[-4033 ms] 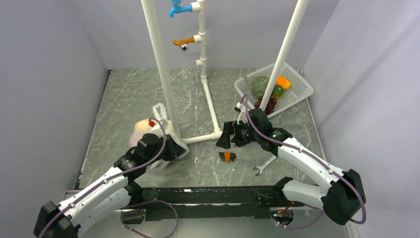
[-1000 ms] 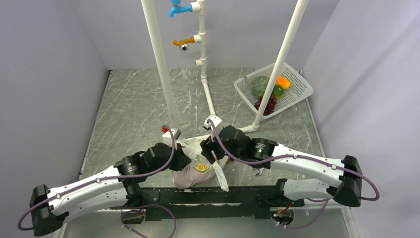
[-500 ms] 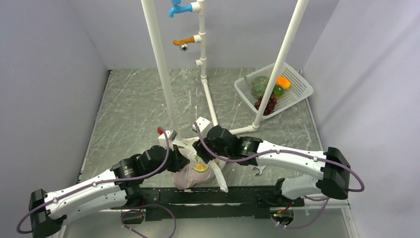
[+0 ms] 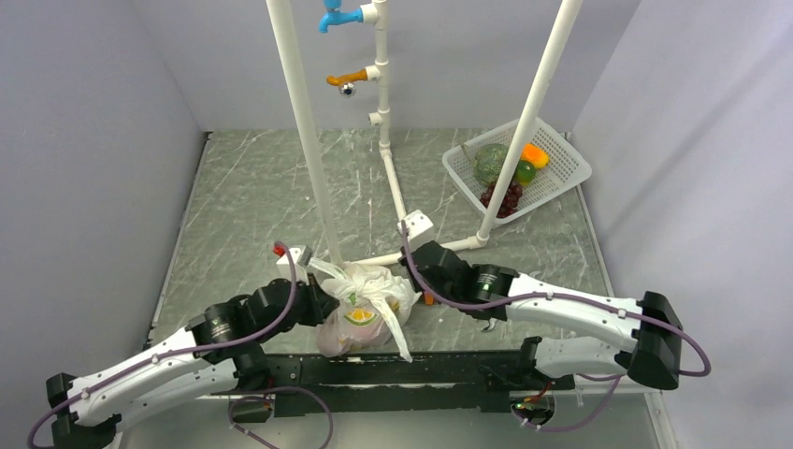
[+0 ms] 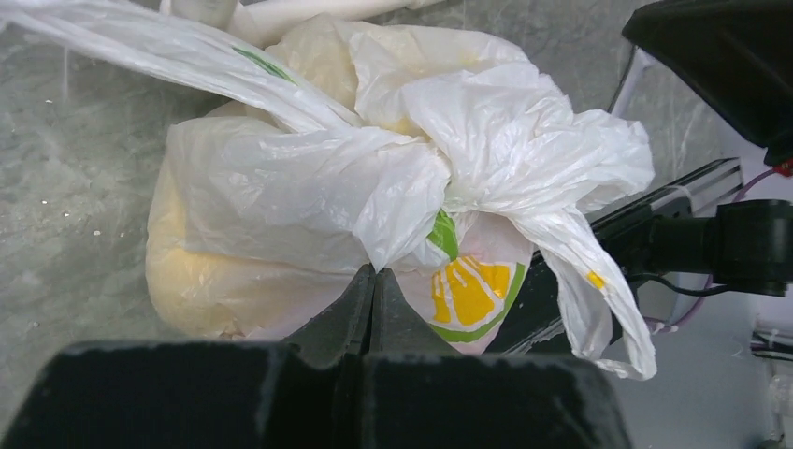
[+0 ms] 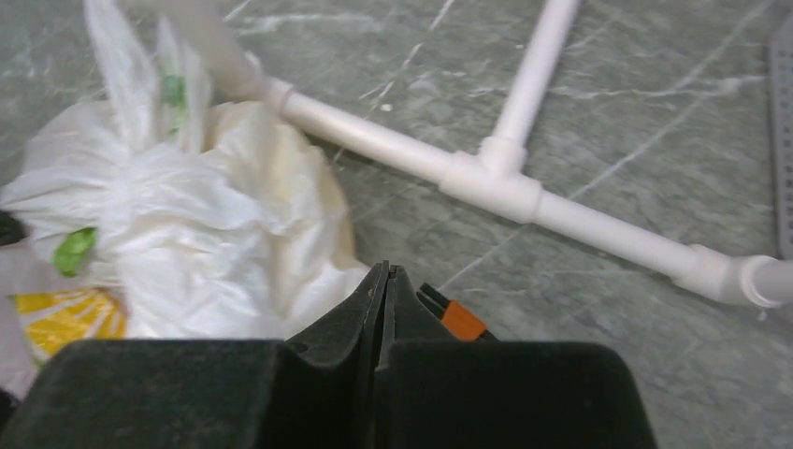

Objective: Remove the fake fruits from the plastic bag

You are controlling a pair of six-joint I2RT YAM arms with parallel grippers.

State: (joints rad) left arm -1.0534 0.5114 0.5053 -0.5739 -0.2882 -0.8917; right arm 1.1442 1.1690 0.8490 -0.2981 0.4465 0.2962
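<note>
From above, the plastic bag [image 4: 360, 304] lies bunched on the worktop [image 4: 252, 206] near its front edge, between the two arms. The left claw [image 4: 323, 297] touches its left side and the right claw [image 4: 409, 281] is at its right side. A white basket [image 4: 566, 168] stands well apart, in the far right corner.

In the left wrist view, the fingers of the left claw are pressed together. A fold of the bag runs down into their tips, so it is clamped on the thin film. A lemon slice print [image 5: 468, 290] is just beside the tips. The fake fruits [image 5: 215, 271] stay inside the bag and show only as pale yellow shapes through the plastic.

In the right wrist view, the right claw fingers are also together, with their tips at the lower edge of the bag. We cannot tell if any film is caught between them. A small orange and black piece [image 6: 460, 320] lies just beside them, and a white pipe [image 6: 411, 154] crosses the worktop behind.
</note>
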